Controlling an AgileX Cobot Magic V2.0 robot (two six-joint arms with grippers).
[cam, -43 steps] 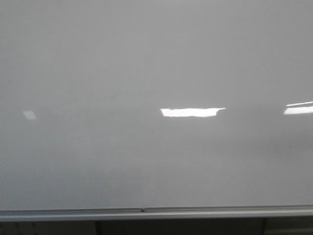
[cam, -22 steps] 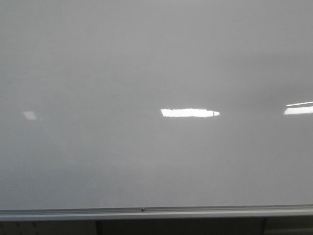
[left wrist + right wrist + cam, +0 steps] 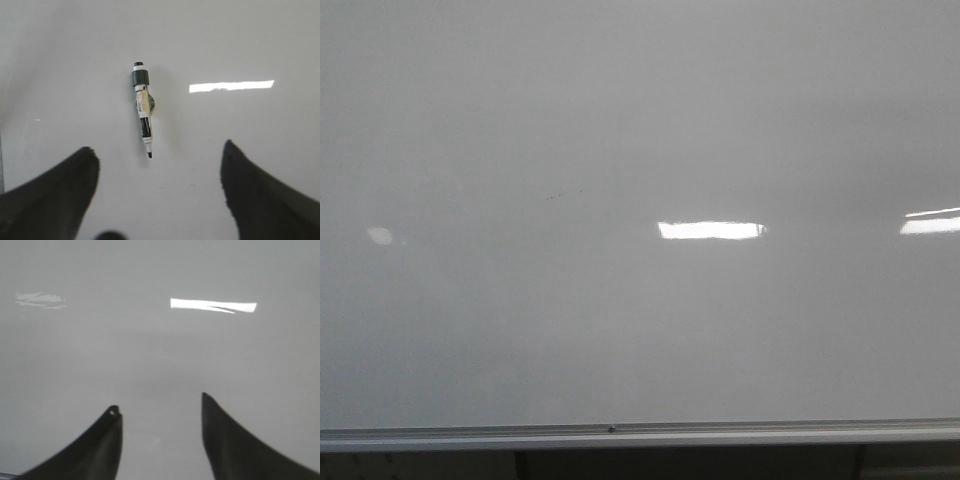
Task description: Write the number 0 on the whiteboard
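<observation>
— Whiteboard point(image 3: 640, 330) first: where does it sit?
— It fills nearly the whole front view, glossy white-grey, with a silver edge strip point(image 3: 640, 433) along its lower border; bright light reflections point(image 3: 711, 230) lie across it, one long bar near the middle, a second at the right edge, a faint patch at the left

— Any number 0 on it?
— None that I can find in any view; the front view shows only a few tiny dark specks point(image 3: 563, 193) left of centre, too small to read as writing

— What does the left wrist view show?
— A marker point(image 3: 142, 114) lying against the board surface, uncapped, its dark tip point(image 3: 149, 155) pointing toward the camera and its black cap end point(image 3: 139, 76) away; the barrel is white with a black band and a pale label; a small greenish smudge sits beside the barrel, and I cannot tell what it is

— And the left gripper point(image 3: 160, 190)?
— Its two dark fingers point(image 3: 55, 195) stand wide apart and hold nothing; the marker lies between their lines, ahead of the tips and touching neither

— The right gripper point(image 3: 160, 435)?
— Also spread, fingers point(image 3: 240, 445) apart with bare board between them, gripping nothing; a reflected light bar point(image 3: 212, 305) shows on the board beyond

— Are the arms seen from the front?
— No; only the board and the dark strip beneath its edge
</observation>
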